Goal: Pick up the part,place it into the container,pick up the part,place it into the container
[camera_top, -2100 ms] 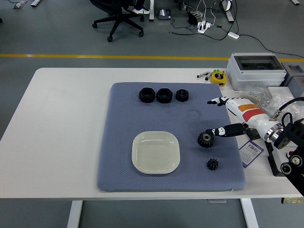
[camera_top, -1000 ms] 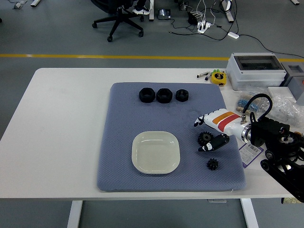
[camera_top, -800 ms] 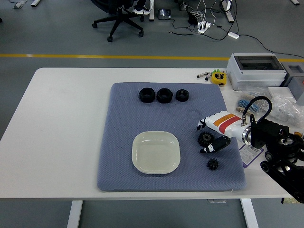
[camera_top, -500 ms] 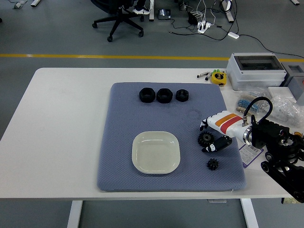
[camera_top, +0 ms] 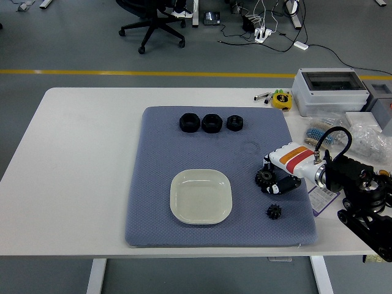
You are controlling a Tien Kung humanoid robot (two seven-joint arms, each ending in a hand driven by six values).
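Note:
A large black gear [camera_top: 263, 179] lies on the blue-grey mat [camera_top: 159, 153], right of the white square dish [camera_top: 200, 196]. A small black gear [camera_top: 274, 212] lies on the mat just below it. My right hand [camera_top: 270, 174], white with an orange and red band, comes in from the right. Its fingers curl over the top of the large gear and the thumb presses at its lower right side. The gear still rests on the mat. The dish holds nothing. The left arm is out of view.
Three black nuts [camera_top: 212, 122] sit in a row at the mat's far edge. A grey box [camera_top: 331, 90], a yellow tape measure [camera_top: 281, 100], plastic bags [camera_top: 367, 131] and a label card [camera_top: 323, 197] crowd the table's right side.
My right hand moved from beside the large gear down onto it, and its fingers and thumb have curled in around the gear. The gears, dish and nuts have not moved.

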